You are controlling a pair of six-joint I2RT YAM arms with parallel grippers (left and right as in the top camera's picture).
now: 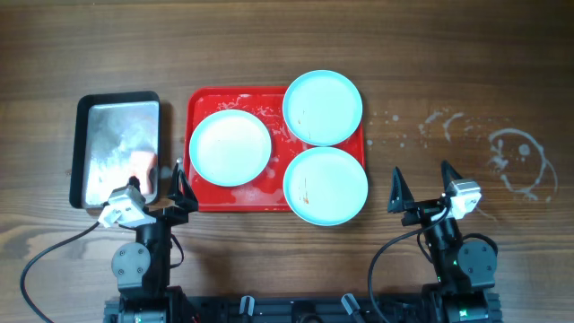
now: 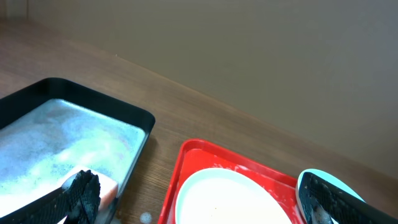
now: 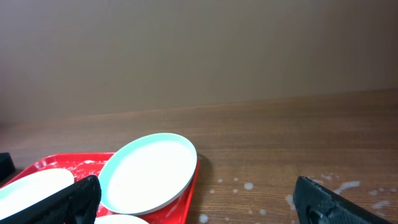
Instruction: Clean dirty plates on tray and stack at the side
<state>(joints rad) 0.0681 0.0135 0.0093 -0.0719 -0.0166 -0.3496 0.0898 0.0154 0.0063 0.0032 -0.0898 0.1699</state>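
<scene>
Nearest, left gripper (image 1: 159, 188) and right gripper (image 1: 421, 184): fingers spread wide, nothing held. Just beyond, three plates (image 1: 230, 148) on the red tray (image 1: 204, 100), ahead of and between both grippers, apart from the fingers. Likely the opening step: reach for the sponge (image 1: 143, 166) in the sudsy metal tray (image 1: 112, 135), close by the left fingers, then wipe.

Dark brown wooden table (image 1: 448, 54) carried a large red rectangular plastic tray (image 1: 202, 196) left of centre. A smaller black-rimmed metal tray (image 1: 117, 126) lay just beside it on the left, not touching. White dried smears (image 1: 516, 133) marked the wood at right.
</scene>
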